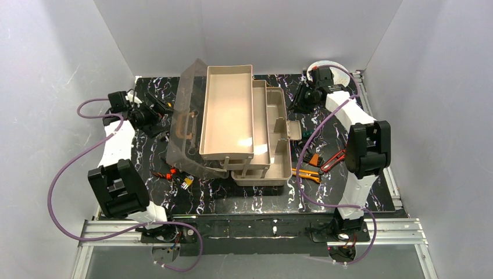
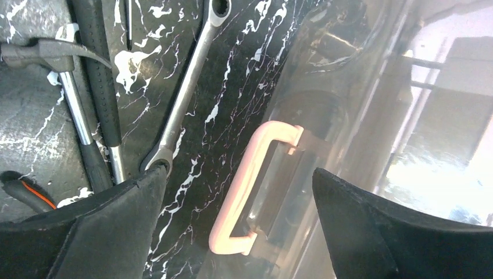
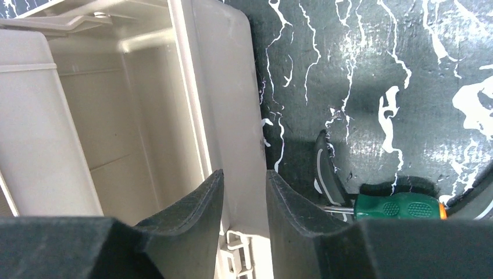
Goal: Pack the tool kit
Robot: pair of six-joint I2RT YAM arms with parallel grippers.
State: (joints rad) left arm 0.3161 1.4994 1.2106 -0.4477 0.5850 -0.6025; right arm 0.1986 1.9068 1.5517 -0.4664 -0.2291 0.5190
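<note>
The tan toolbox [image 1: 278, 172] stands open mid-table, its trays [image 1: 227, 110] fanned out and its translucent lid [image 1: 181, 125] leaning left. My left gripper [image 1: 158, 118] is open beside the lid. In the left wrist view its fingers [image 2: 116, 226] straddle the cream handle [image 2: 241, 186] without touching it. My right gripper [image 1: 300, 103] is part open at the toolbox's right wall [image 3: 232, 104]. A hammer [image 2: 35, 52] and a wrench [image 2: 186, 93] lie left of the lid. Orange pliers [image 1: 308, 174] lie right of the box.
A green-handled screwdriver [image 3: 395, 208] lies just outside the toolbox's right wall. Red-handled cutters [image 1: 332, 160] sit by the right arm. Small red and yellow items [image 1: 180, 179] lie in front of the lid. A round white spool [image 1: 322, 64] is at the back right corner.
</note>
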